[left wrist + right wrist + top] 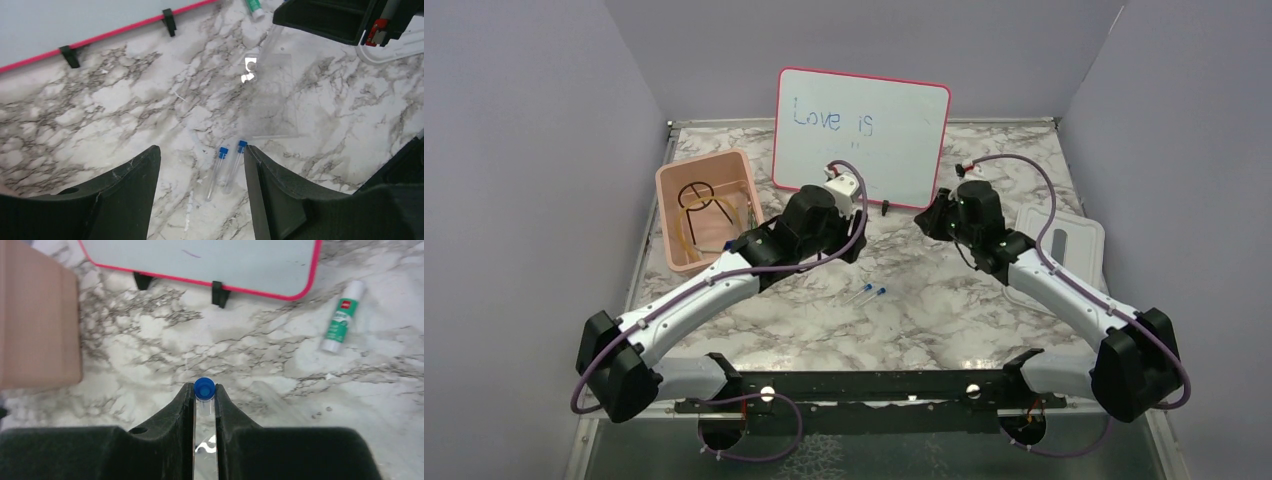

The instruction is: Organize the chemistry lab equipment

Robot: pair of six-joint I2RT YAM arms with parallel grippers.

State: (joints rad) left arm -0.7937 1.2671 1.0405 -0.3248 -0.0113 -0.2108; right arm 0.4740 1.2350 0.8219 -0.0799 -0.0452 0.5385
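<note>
The right gripper (204, 390) is clenched on a clear plastic tube with a blue cap (205, 432). The tube is slim, straight and see-through, with a round bright blue cap seated right at the fingertips. Its long axis runs across the fingers. The capped end points up, towards the wrist camera, and the body runs down away from it. The top camera shows this gripper over the grey-veined marble table (824, 320), just in front of the whiteboard's right end.

Two more clear blue-capped tubes (860, 294) lie flat on the marble near the middle of the table, side by side and almost parallel. Their caps point away from the arm bases and a little to the right. The left gripper (202, 152) is released, its fingers spread wide with nothing in them. From its wrist camera that pair (220, 167) shows on the table in the gap between the fingers.

A black wire ring tripod (696, 192) and a tan rubber tube (688, 240) sit inside the pink plastic bin (669, 215) at the left. A white lid (1064, 240) lies flat at the right. A white glue stick with a green label (342, 316) rests near the whiteboard's right corner.
</note>
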